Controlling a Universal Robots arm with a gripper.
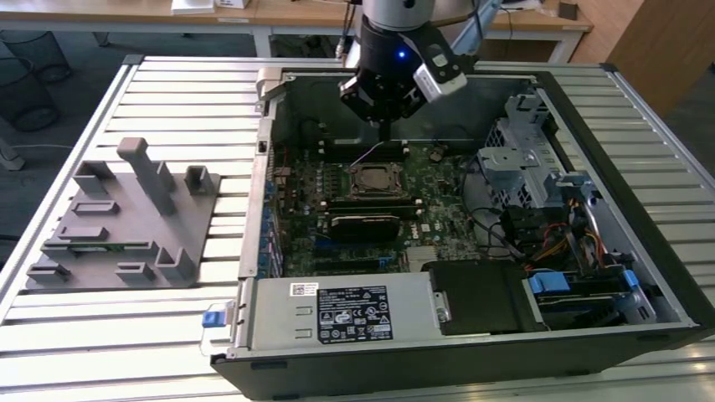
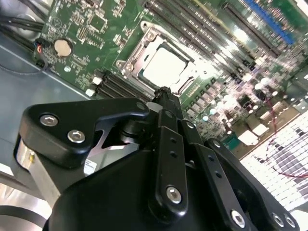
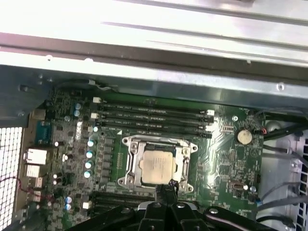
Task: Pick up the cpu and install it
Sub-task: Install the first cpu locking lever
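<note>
Cpu (image 3: 157, 165) sits in socket (image 3: 129, 163) on motherboard (image 1: 441, 219), inside case (image 1: 659, 276). Gripper (image 1: 383, 134) above, just beyond the socket's far edge, fingers closed together, empty.

Robotics lab, slatted metal workbench (image 1: 167, 92), opened computer case (image 1: 625, 276), desks (image 1: 290, 17) behind

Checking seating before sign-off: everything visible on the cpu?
The cpu is a small flat square chip with a silvery, matte metal top and a paler rim. It lies flat inside the socket frame on the motherboard, level with it in both wrist views. The gripper hangs above, apart from it.
</note>
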